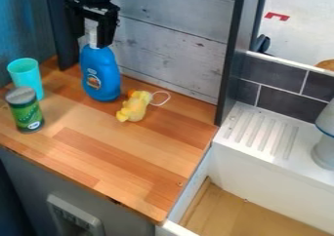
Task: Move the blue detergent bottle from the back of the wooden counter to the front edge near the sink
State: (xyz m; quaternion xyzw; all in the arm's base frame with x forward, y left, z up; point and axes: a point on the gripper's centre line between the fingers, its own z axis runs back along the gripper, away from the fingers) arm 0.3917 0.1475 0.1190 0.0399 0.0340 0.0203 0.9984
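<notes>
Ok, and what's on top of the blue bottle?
The blue bottle has a white top, with the black pincer right at it. The pincer covers part of that white top, so its full shape can't be seen, nor whether the two touch.

Blue bottle [102, 79], upright, on wooden counter [111, 149]

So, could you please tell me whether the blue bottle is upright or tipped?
Upright; the blue bottle has its base on the wooden counter and its neck up.
</notes>
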